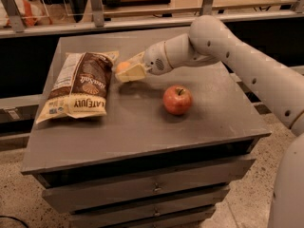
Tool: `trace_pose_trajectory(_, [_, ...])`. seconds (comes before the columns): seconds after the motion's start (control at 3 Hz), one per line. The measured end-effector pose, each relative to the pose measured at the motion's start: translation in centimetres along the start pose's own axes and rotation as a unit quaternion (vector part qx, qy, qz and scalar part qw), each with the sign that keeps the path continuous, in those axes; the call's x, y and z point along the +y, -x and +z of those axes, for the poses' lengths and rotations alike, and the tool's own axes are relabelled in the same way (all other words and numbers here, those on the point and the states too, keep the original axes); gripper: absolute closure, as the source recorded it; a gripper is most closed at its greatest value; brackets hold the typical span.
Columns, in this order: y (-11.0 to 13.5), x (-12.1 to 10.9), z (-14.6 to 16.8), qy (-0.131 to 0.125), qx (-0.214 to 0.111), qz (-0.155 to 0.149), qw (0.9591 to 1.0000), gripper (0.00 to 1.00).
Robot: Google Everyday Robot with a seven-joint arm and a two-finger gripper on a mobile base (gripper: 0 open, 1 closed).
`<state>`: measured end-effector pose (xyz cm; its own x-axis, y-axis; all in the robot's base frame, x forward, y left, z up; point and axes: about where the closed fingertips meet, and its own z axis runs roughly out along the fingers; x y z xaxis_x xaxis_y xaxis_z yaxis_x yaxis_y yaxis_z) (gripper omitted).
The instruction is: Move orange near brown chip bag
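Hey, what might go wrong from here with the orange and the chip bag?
1. The gripper holds the orange right beside the chip bag. Moving further that way could shove or crumple the chip bag.
2. Once released, the round orange may roll across the table, perhaps toward the apple.

Grey drawer cabinet point(142, 127) in dim warm light, speckled floor point(14, 194) beneath it, metal rail point(156, 22) behind it, gripper point(124, 71) clasping orange point(122, 66) above its top.
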<state>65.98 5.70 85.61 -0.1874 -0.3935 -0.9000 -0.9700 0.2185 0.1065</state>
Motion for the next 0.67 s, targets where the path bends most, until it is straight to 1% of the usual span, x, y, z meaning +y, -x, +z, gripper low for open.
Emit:
trace_pose_trajectory(0.33, [-0.79, 0.73, 1.31, 0.028, 0.001, 0.009, 0.9996, 1.00])
trace_pose_trajectory(0.67, [-1.12, 0.96, 1.94, 0.035, 0.013, 0.009, 0.9993, 0.84])
